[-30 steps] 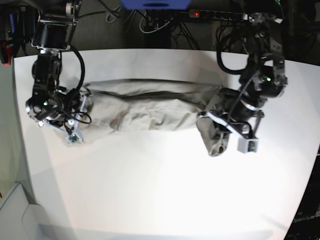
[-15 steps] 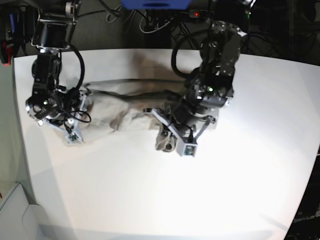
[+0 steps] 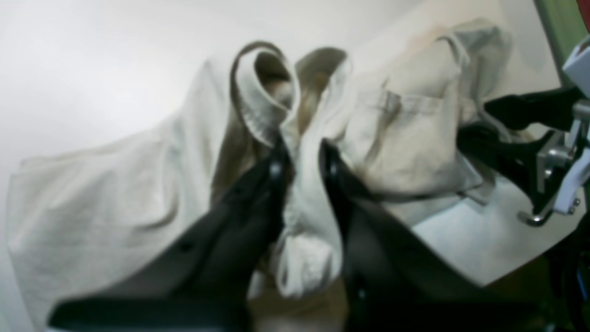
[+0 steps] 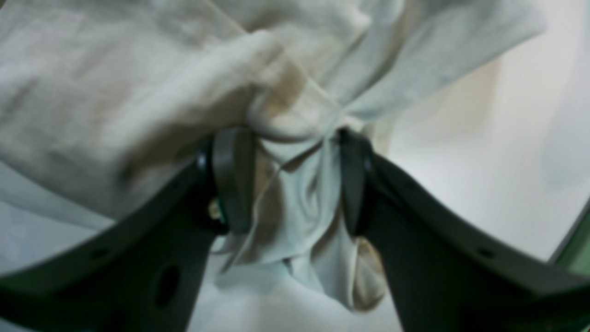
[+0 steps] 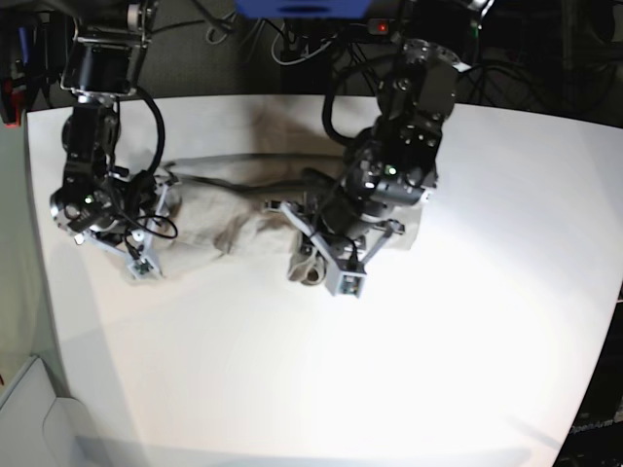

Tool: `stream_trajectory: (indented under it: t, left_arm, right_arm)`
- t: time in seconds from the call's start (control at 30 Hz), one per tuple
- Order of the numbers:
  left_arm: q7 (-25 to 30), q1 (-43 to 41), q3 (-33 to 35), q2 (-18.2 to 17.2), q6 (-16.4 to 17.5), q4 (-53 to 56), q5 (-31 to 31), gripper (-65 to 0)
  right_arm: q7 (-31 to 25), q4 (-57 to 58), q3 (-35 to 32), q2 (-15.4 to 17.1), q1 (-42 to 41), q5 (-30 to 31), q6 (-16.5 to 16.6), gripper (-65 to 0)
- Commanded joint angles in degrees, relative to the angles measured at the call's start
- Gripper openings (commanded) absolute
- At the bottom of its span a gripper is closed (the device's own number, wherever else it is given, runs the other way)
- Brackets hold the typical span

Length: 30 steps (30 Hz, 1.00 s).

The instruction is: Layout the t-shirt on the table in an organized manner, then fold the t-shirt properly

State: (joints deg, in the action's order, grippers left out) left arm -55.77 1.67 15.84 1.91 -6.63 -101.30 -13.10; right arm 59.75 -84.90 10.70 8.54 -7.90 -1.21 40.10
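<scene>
Left arm reaching from the far edge of the surface toward its middle, wrist angled down and toward the left edge; left end effector [image 3: 302,154] pinched tight on a bunched fold of the t-shirt [image 3: 106,193], black fingers [image 3: 276,170] nearly touching. Right arm hanging near the left edge, right end effector [image 4: 288,177] clamped on gathered cloth, fingers [image 4: 230,180] apart around the bunch.

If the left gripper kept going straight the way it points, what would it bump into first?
Probably more of the t-shirt it already pinches; beyond that lies the table top, though depth is unclear. The left gripper is shut on cloth.
</scene>
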Motion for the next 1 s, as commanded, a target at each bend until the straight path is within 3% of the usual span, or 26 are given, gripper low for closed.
stream_trajectory:
  t: [0.0,0.23,0.37,0.5,0.7,0.83,0.9,0.97]
  left_arm:
    - [0.8,0.8,0.0,0.4,0.2,-0.3,-0.7,-61.2]
    - [0.8,0.6,0.1,0.5,0.4,0.0,-0.9,-31.3]
    - [0.9,0.9,0.1,0.3,0.4,0.0,-5.2,-24.9]
    - [1.4,1.1,0.1,0.2,0.4,0.0,-9.3,-25.1]
    - [6.8,-0.3,-0.2,-0.3,0.4,-1.9,-12.3,-26.9]
    - [10.1,-1.1,-1.1,-4.0,-0.2,-5.0,-12.3,-43.0]
    - [10.2,-1.2,-4.1,-6.5,-0.2,-4.9,-12.3,-52.7]
    - [10.1,-3.2,-8.5,-8.5,-0.2,-4.3,-12.5,-58.5]
  right_arm:
    - [-0.8,-1.0,0.1,0.5,-1.2,0.5,-0.1,-35.2]
    - [-0.6,-1.0,0.0,0.6,-1.5,0.5,-0.1,-35.2]
    - [-0.7,-1.0,0.0,0.5,-1.6,0.5,-0.1,-35.2]
    - [-0.6,-1.0,0.0,0.5,-1.6,0.5,-0.1,-35.2]
    - [-0.8,-1.0,0.0,0.5,-1.6,0.5,-0.1,-35.2]
    - [-0.8,-1.0,0.1,0.5,-1.7,0.5,-0.1,-35.2]
    - [-0.4,-1.1,0.2,0.4,-2.7,0.5,-0.1,-35.2]
    - [0.2,-1.4,0.4,0.4,-3.1,0.5,-0.1,-35.2]
